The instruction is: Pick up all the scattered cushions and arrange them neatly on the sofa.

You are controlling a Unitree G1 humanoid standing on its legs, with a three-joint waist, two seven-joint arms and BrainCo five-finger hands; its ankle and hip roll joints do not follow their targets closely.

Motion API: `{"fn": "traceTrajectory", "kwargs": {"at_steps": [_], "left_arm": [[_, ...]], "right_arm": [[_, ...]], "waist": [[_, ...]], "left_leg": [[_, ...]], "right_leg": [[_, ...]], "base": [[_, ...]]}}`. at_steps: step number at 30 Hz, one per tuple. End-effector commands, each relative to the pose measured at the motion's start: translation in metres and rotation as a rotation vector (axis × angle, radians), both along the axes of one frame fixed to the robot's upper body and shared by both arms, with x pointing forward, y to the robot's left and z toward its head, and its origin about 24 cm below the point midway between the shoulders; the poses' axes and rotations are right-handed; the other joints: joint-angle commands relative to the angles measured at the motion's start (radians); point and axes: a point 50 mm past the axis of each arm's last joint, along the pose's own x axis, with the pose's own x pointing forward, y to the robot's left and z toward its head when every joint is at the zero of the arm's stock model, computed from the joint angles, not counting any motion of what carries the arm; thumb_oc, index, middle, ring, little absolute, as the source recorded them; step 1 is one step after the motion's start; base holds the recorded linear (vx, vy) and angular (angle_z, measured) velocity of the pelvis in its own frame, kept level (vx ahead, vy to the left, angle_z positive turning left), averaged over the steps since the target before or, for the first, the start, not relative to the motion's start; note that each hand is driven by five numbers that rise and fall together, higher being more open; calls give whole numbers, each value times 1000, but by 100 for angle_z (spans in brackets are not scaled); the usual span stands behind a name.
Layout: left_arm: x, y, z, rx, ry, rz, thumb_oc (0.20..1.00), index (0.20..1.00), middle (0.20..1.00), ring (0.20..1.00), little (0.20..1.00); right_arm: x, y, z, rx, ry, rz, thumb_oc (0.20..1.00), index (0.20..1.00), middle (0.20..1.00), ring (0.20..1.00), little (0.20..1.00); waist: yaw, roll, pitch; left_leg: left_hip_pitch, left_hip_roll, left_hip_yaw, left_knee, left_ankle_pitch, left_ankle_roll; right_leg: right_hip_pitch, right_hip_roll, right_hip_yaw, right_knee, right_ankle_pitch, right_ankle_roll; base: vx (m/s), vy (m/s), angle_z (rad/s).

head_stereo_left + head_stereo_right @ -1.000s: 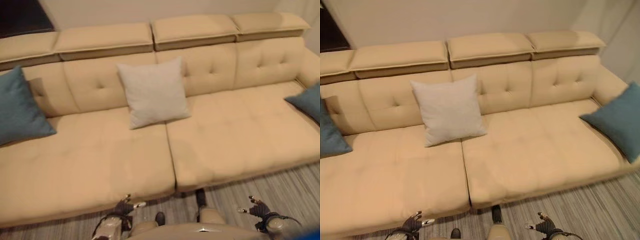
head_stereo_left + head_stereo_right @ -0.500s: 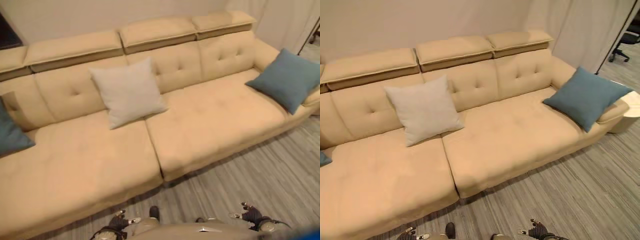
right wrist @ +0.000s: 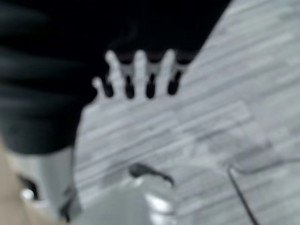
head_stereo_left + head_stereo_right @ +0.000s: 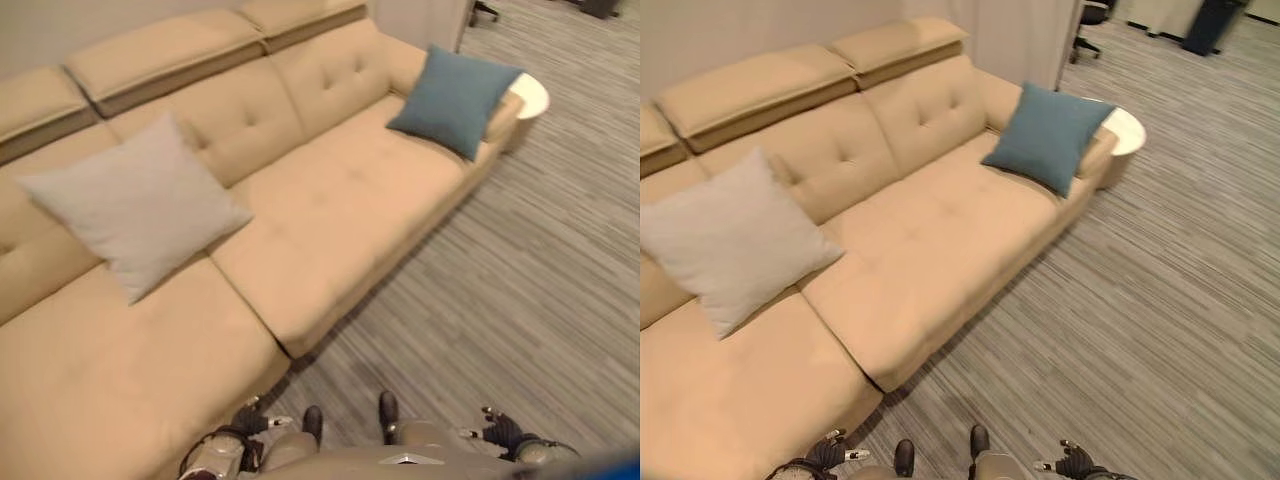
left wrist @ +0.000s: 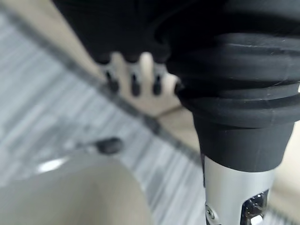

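A pale grey cushion leans against the backrest of the long beige sofa, left of the seat seam. A teal cushion stands propped at the sofa's far right end against the armrest. Both my hands hang low at the bottom of the eye views, over the floor in front of the sofa. My left hand has relaxed, straight fingers and holds nothing; my right hand is likewise open and empty. The wrist views show each hand's fingers spread above the striped floor.
Grey striped carpet spreads to the right of the sofa. A small round white side table stands just past the sofa's right armrest. An office chair and a pale curtain sit in the far background.
The camera has swung to the right: the sofa slid left in view, the left teal cushion left the picture, and more floor shows. Both hands stay low and empty.
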Motion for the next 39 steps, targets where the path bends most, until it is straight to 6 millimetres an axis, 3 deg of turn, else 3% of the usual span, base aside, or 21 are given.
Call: {"fn": "traceTrajectory", "kwargs": {"at_steps": [1,8,9,12,14,18,20,22,25,26,29,30,34,36,38,39], "left_arm": [[2,4,1,9,-11,16,1000,1000,1000,1000,1000],[-3,7,0,14,8,43,1000,1000,1000,1000,1000],[-2,6,0,9,-1,54,1000,1000,1000,1000,1000],[-2,4,-1,3,2,54,1000,1000,1000,1000,1000],[-1,1,-1,10,6,17,1000,1000,1000,1000,1000],[10,-3,1,4,-24,17,1000,1000,1000,1000,1000],[18,-8,3,-5,-49,16,1000,1000,1000,1000,1000],[23,-14,4,-19,-68,11,1000,1000,1000,1000,1000],[24,-16,4,-22,-72,2,1000,1000,1000,1000,1000],[23,-18,3,-20,-64,-11,1000,1000,1000,1000,1000],[22,-19,2,-19,-58,-8,1000,1000,1000,1000,1000],[21,-18,2,-19,-56,-2,1000,1000,1000,1000,1000],[14,-16,0,-16,-28,3,1000,1000,1000,1000,1000],[14,-15,0,-15,-30,8,1000,1000,1000,1000,1000],[19,-14,2,-14,-46,-6,1000,1000,1000,1000,1000],[25,-14,5,-14,-68,-7,1000,1000,1000,1000,1000]], "right_arm": [[1,-3,1,-9,-11,-3,1000,1000,1000,1000,1000],[-9,-4,-2,-6,24,-54,1000,1000,1000,1000,1000],[-10,-6,-2,-6,25,-77,1000,1000,1000,1000,1000],[-9,-5,-2,-1,18,-98,1000,1000,1000,1000,1000],[-10,-6,-2,14,5,-142,1000,1000,1000,1000,1000],[-12,-5,-3,27,-2,-199,1000,1000,1000,1000,1000],[-11,-7,-2,21,-4,-195,1000,1000,1000,1000,1000],[-12,-9,-2,20,-3,-214,1000,1000,1000,1000,1000],[-11,-10,-2,18,-8,-216,1000,1000,1000,1000,1000],[-12,-10,-2,16,-8,-224,1000,1000,1000,1000,1000],[-11,-11,-1,11,-9,-229,1000,1000,1000,1000,1000],[-11,-12,-1,11,-8,-230,1000,1000,1000,1000,1000],[-12,-5,-4,26,8,-217,1000,1000,1000,1000,1000],[-11,-3,-4,30,11,-207,1000,1000,1000,1000,1000],[0,0,-2,37,-21,-184,1000,1000,1000,1000,1000],[8,0,0,40,-47,-180,1000,1000,1000,1000,1000]], "waist": [[20,-32,6],[21,-44,-19],[14,-40,-24],[7,-37,-30],[-14,-38,-29],[-26,-54,-3],[-12,-54,9],[-13,-59,7],[-4,-55,2],[5,-43,-2],[21,-34,0],[22,-32,2],[35,-35,-19],[46,-36,-22],[46,-38,-8],[39,-30,8]], "left_leg": [[4,-56,-102,51,-56,-29],[40,-48,-21,36,-57,-38],[43,-41,-26,40,-54,-44],[42,-33,-26,57,-61,-49],[34,-18,-25,128,-74,-64],[-52,24,-24,342,-7,-110],[-102,-37,-98,416,-3,-104],[-159,-69,-82,356,-38,-78],[-169,-94,-88,261,-40,-58],[-189,-89,-98,142,32,-61],[-216,-88,-133,85,74,-67],[-214,-80,-128,92,90,-71],[-174,-87,-126,120,55,-42],[-149,-86,-108,115,37,-28],[-115,-83,-90,121,13,-7],[-64,-76,-83,120,-16,10]], "right_leg": [[98,-49,-129,-21,106,83],[146,-36,-256,-61,93,74],[150,-20,-221,-68,89,71],[155,-12,-212,-74,81,67],[171,17,-150,-91,66,48],[215,40,-124,-135,67,17],[232,47,-100,-153,68,7],[244,49,-75,-173,66,11],[255,64,-48,-184,60,17],[275,93,-26,-192,47,19],[300,114,-1,-194,24,19],[312,116,5,-185,11,19],[322,102,22,-69,-42,28],[306,87,13,-4,-34,45],[216,56,12,177,57,98],[166,26,-26,279,93,113]], "base": [[3,38,-90],[23,-43,-36],[67,-123,-12],[75,-136,-7],[86,-185,-5],[43,-186,0],[85,-112,-17],[141,-87,-40],[235,-16,-25],[179,3,-36],[241,8,-32],[289,41,-57],[321,90,-59],[191,89,-66],[259,115,-66],[371,150,-45]]}}
